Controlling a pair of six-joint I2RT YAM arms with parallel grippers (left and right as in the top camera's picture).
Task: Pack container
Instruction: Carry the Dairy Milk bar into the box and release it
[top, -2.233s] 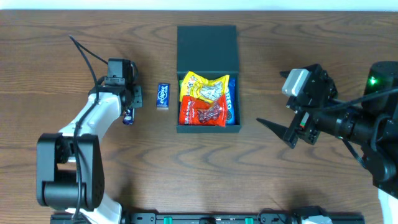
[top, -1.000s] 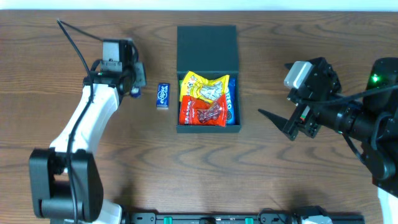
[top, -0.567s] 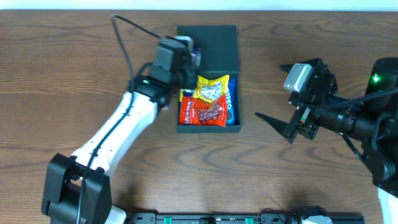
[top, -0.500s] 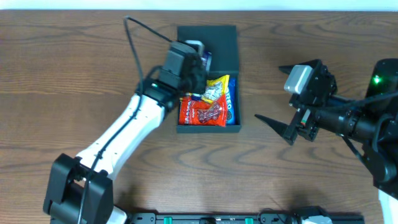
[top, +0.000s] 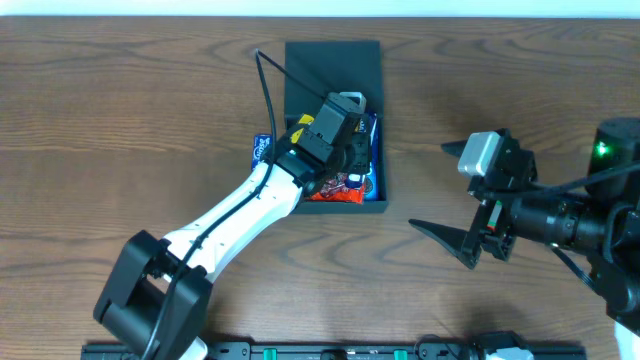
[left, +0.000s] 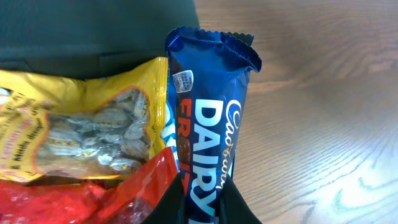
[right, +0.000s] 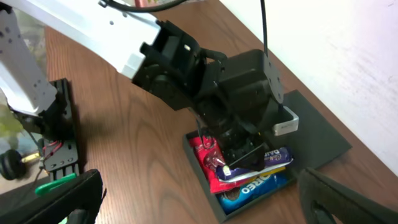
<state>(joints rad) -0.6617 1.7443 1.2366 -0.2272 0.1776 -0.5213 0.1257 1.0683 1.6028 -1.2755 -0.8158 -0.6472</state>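
Left fingers (left: 166, 202) pinch a chocolate bar (left: 211, 124) over the container (top: 332, 62) — yellow packet (left: 81, 130), red packet (left: 74, 199) just beside; right fingers (top: 440, 232) spread.

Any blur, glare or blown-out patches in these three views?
Overhead: even light, sharp, no glare on the matte container. Left wrist: the chocolate bar is crisp, the table beside it pale with glare. Right wrist: its own fingers are dark blurs, the wall washed out.
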